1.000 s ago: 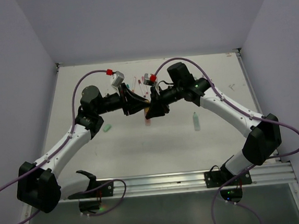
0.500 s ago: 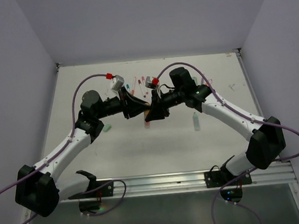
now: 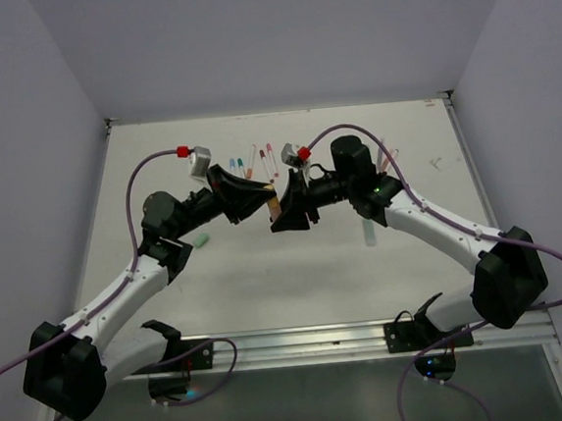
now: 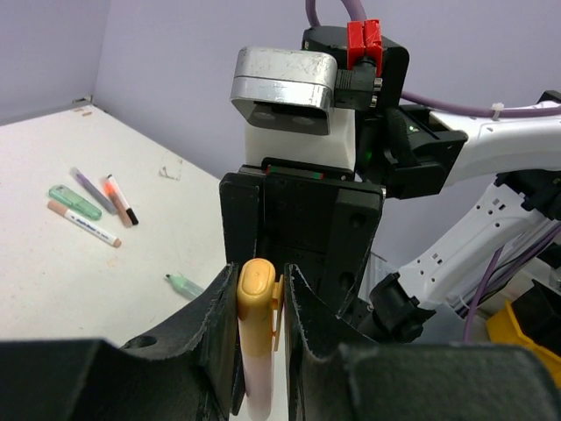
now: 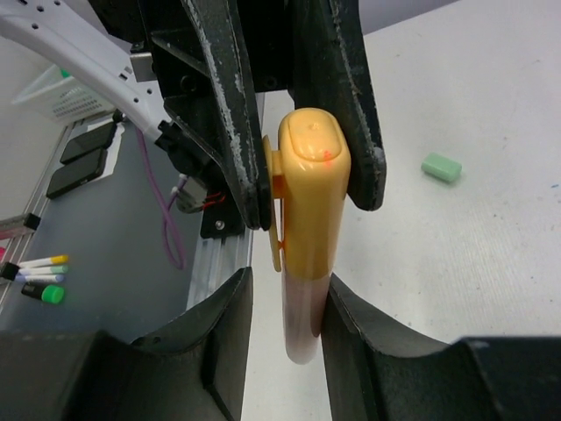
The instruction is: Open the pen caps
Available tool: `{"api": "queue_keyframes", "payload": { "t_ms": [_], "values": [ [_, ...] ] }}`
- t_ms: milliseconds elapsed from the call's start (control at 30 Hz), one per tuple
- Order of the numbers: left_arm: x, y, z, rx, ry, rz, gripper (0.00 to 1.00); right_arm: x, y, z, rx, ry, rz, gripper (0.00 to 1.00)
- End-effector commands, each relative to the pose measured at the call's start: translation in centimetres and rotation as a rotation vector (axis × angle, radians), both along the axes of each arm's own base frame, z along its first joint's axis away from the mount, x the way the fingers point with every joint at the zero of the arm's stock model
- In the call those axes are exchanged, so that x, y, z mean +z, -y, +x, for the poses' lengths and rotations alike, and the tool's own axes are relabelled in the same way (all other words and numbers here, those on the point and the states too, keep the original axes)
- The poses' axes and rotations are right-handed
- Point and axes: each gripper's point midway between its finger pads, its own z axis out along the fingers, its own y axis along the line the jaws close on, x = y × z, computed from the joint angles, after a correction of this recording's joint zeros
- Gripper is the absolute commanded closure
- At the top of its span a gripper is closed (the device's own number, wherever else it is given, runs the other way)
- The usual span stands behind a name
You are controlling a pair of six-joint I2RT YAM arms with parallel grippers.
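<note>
We see the orange highlighter (image 3: 274, 207) held above the table (image 3: 267, 281) between both arms. The left gripper (image 4: 260, 282) is clamped on its orange cap (image 5: 312, 189), and the right gripper (image 5: 287, 294) is closing on the pale barrel just below. A loose mint cap (image 5: 441, 167) lies left of the highlighter, with other pens (image 3: 262, 158) beyond it.

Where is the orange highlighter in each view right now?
Top external: orange highlighter, a thin sliver at centre, between left claw and right claw.
Left wrist: orange highlighter bottom centre, upright.
Right wrist: orange highlighter at centre, upright.
Shared landmark: both claws, left closed on it, right still closing.
</note>
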Motion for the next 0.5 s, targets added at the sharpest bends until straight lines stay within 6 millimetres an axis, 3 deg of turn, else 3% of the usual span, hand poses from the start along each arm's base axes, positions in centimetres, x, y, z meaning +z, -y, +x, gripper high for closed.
{"api": "queue_keyframes", "payload": {
  "t_ms": [0, 67, 200, 233, 267, 467],
  "values": [
    [2.3, -0.6, 0.0, 0.032, 0.068, -0.072, 1.0, 3.3, -0.5, -0.4, 0.04, 0.061, 0.114, 0.61],
    [2.3, -0.6, -0.2, 0.026, 0.064, -0.079, 1.0, 3.3, -0.7, -0.3, 0.042, 0.048, 0.12, 0.64],
    [2.6, -0.8, -0.1, 0.038, 0.07, -0.097, 1.0, 3.4, -0.9, -0.2, 0.054, 0.04, 0.126, 0.84],
    [3.0, -0.8, 0.0, 0.042, 0.08, -0.109, 1.0, 3.2, -0.8, -0.3, 0.057, 0.035, 0.123, 0.95],
    [3.3, -1.0, 0.2, 0.058, 0.083, -0.121, 1.0, 3.0, -0.8, -0.4, 0.058, 0.029, 0.12, 1.0],
    [6.5, -2.1, 1.4, 0.152, 0.173, -0.199, 1.0, 0.7, 0.0, -1.7, 0.072, -0.036, 0.082, 1.0]
  ]
}}
